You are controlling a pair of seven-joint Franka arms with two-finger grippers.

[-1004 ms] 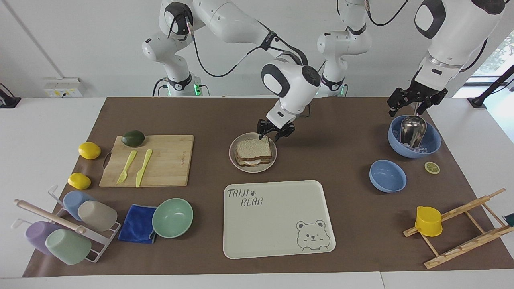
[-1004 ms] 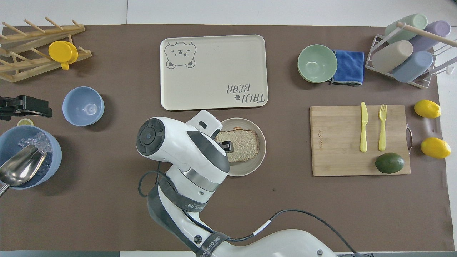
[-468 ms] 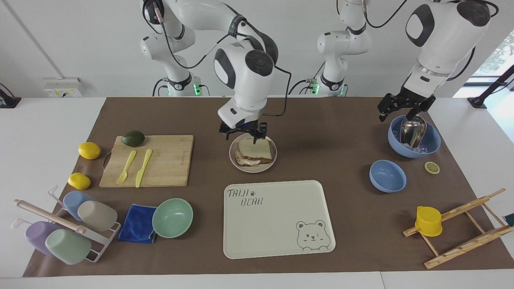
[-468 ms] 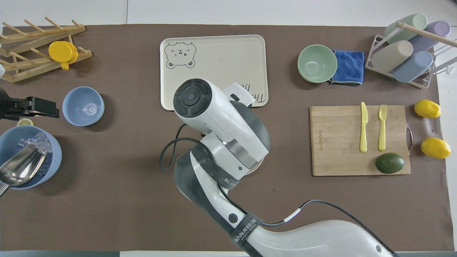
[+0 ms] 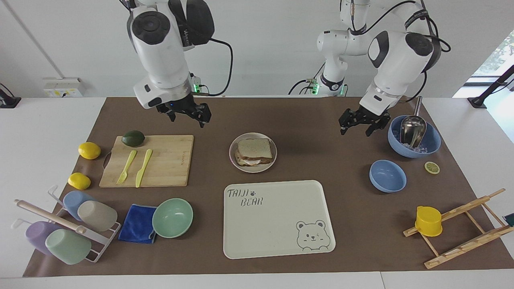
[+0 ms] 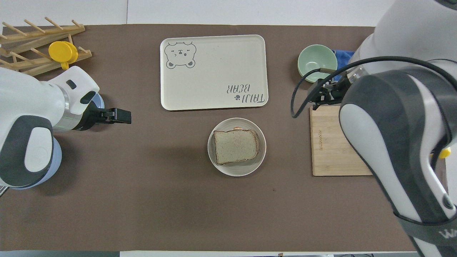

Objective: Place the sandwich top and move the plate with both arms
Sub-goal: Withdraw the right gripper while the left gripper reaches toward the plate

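we see the sandwich top (image 5: 254, 147) now lying on the stack on the plate (image 5: 235, 160), placed and untouched. the right gripper (image 5: 185, 113) was right at the bread a second ago; it has since let go and pulled up and away, and now hangs released over the tabletop by the cutting board (image 5: 168, 160). the left gripper (image 5: 359, 122), also released and empty, has swung from over the ice bowl (image 5: 433, 144) toward the middle. we judge placing done; plate sits mid-tabletop, nearer the robots than the tray (image 5: 277, 224). next is the two-arm plate move, neither gripper on the rim yet.
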